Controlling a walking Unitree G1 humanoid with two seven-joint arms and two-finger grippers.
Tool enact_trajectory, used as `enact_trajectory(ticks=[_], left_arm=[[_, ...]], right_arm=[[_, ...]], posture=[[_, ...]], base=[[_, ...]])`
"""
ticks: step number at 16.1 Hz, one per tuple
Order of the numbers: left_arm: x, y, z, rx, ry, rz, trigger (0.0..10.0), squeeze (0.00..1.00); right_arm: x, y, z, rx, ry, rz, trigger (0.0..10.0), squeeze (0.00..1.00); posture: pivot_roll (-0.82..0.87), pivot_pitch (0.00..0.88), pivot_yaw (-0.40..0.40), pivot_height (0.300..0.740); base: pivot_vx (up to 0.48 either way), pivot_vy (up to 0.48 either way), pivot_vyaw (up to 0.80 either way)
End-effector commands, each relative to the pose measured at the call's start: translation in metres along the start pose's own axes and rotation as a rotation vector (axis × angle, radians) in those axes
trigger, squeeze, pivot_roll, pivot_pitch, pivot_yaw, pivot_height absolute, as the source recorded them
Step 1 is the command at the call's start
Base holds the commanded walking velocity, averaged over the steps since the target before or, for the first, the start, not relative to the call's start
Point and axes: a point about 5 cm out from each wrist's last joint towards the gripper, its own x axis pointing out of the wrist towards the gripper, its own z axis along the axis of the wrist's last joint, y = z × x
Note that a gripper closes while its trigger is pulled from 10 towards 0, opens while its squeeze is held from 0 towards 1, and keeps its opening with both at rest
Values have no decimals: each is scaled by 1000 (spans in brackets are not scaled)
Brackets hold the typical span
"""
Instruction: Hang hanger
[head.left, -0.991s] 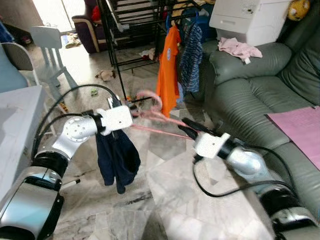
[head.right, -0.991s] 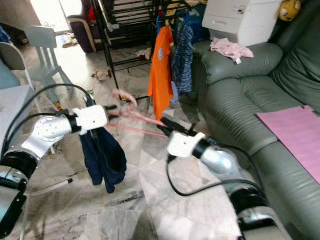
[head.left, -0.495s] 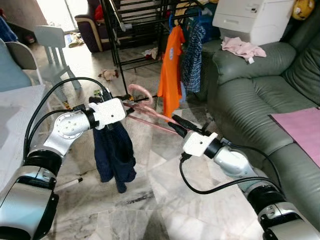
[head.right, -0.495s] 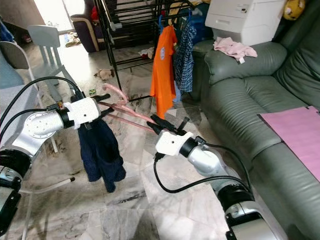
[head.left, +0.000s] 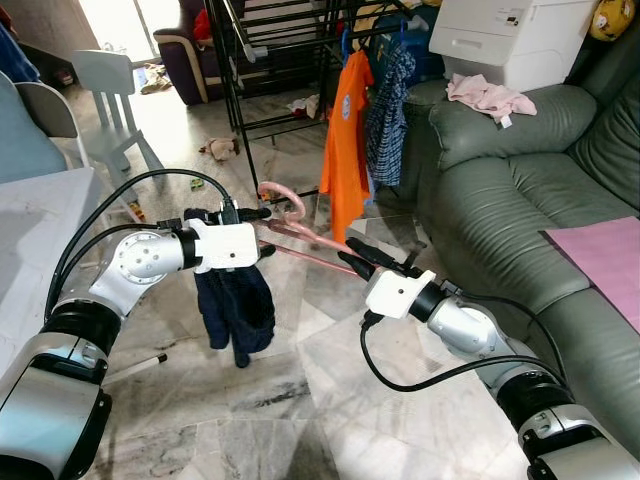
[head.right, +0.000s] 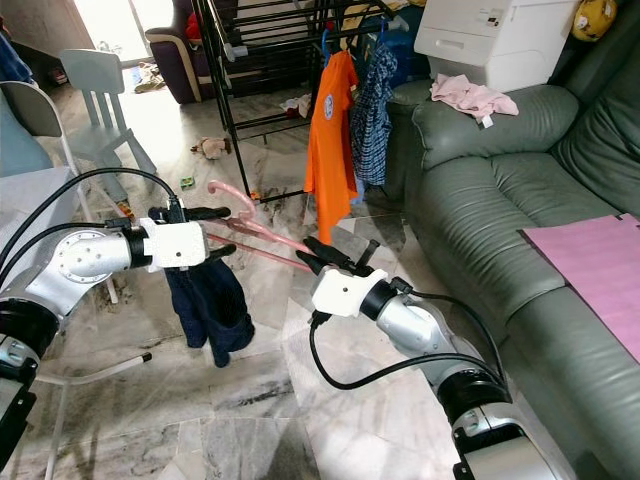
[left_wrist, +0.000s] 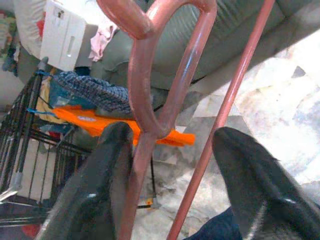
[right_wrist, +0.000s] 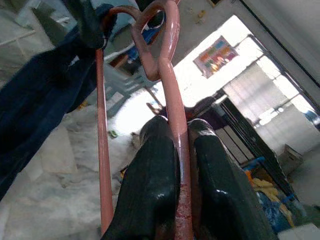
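Note:
A pink hanger (head.left: 300, 228) is held level between my two arms above the marble floor. A dark navy garment (head.left: 235, 310) hangs from its left end. My right gripper (head.left: 352, 255) is shut on one of the hanger's arms; in the right wrist view its fingers (right_wrist: 155, 165) pinch the pink rod (right_wrist: 172, 100). My left gripper (head.left: 260, 232) is open around the hanger's other arm and bottom bar. In the left wrist view the arm runs by one spread finger (left_wrist: 107, 170). The black drying rack (head.left: 232, 90) stands beyond.
An orange shirt (head.left: 340, 140) and a plaid shirt (head.left: 385, 100) hang on the rack. A green sofa (head.left: 500, 180) runs along the right, with a pink cloth (head.left: 485, 95), a white box (head.left: 500, 40) and a pink mat (head.left: 600, 250). A white chair (head.left: 105, 85) stands at the left.
The right gripper has moved left with the hanger, closer to the left gripper. The hanger and navy garment are about as high as before. The camera has shifted slightly.

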Motion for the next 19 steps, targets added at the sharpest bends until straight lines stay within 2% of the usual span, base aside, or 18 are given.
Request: enact_trajectory(ticks=[1,5,6,8,9,11,19], left_arm=[[-2,-2,-3,-4,23,22,10000,1000],[-7,-2,-7,-41,19,125,10000,1000],[-8,-4,-8,-39,22,123,10000,1000],[-16,-12,-21,-22,114,122,10000,1000],[-20,-6,-34,-53,214,218,10000,1000],[-24,-4,-41,-96,271,319,10000,1000],[-24,-4,-41,-96,271,319,10000,1000]], right_arm=[[13,-15,9,-13,-38,-91,10000,0],[17,-18,6,7,1,-142,10000,0],[18,-18,5,12,4,-147,10000,0],[20,-18,7,24,-9,-139,10000,0],[20,-17,7,25,-11,-134,10000,0],[19,-19,6,32,0,-152,10000,0],[19,-19,6,32,0,-152,10000,0]], posture=[[-67,0,77,740],[-61,0,68,740],[-61,0,68,740],[-56,0,63,740],[-57,0,64,740],[-68,0,70,740],[-68,0,70,740]], base=[[0,0,0],[0,0,0],[0,0,0],[0,0,0],[0,0,0],[0,0,0],[0,0,0]])
